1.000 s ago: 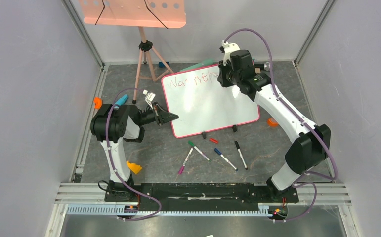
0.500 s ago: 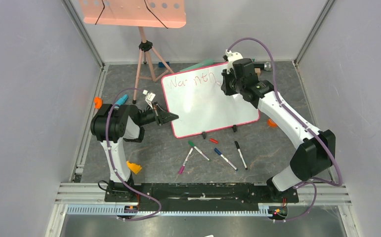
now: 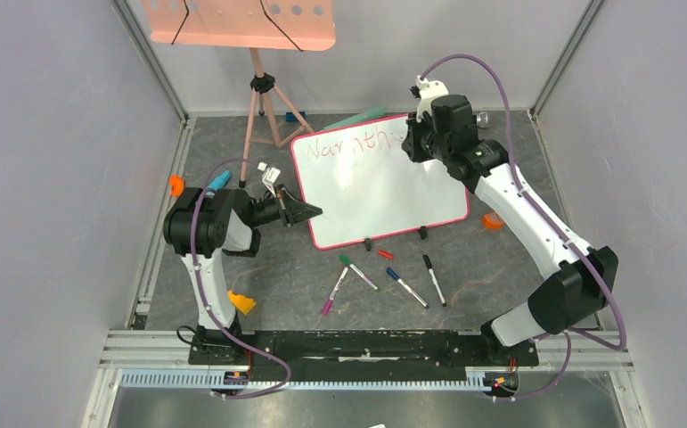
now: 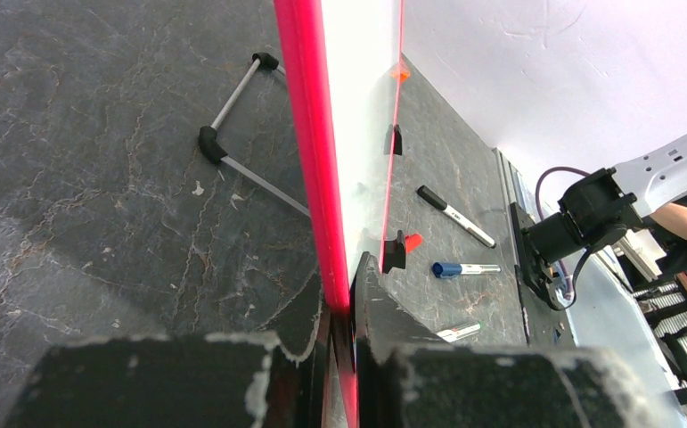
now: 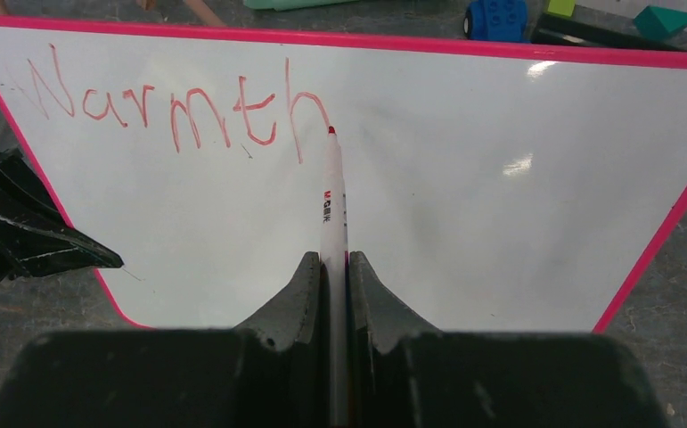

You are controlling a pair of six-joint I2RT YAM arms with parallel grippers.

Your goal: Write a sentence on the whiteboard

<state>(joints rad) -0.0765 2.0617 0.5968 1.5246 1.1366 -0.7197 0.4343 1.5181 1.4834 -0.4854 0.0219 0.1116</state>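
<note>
On the dark stone-patterned tabletop just beyond the arms' bases, an orange wedge [image 3: 241, 303] lies by the left arm, and a pink marker [image 3: 332, 295], a green marker [image 3: 357, 272], a blue marker [image 3: 406, 287] and a black marker [image 3: 434, 280] lie scattered, with a small red cap [image 3: 385, 254] beside them. Just behind these pens the whiteboard [image 3: 384, 192] is propped on its two black clip feet [image 3: 368, 242], its pink-red rim facing the pens. The left gripper [image 3: 308, 212] is clamped on the board's left edge, and the left wrist view shows the rim running straight between its two closed fingers [image 4: 371, 285]. Farther back, at the board's top right, the right gripper [image 5: 329, 263] is clenched on a red marker [image 5: 331, 205], whose tip meets the white surface at the foot of the last letter. The sentence [image 5: 175, 111] so far is a single word in thin red strokes along the board's top edge, reading roughly "Warmth"; the surface below it is blank and glossy. A blue block [image 5: 495, 18] and teal pieces lie on the table just past the board's far rim. At the back of the enclosure, to the left, a salmon-pink perforated tray [image 3: 233, 22] sits atop a tripod [image 3: 264, 107].
</note>
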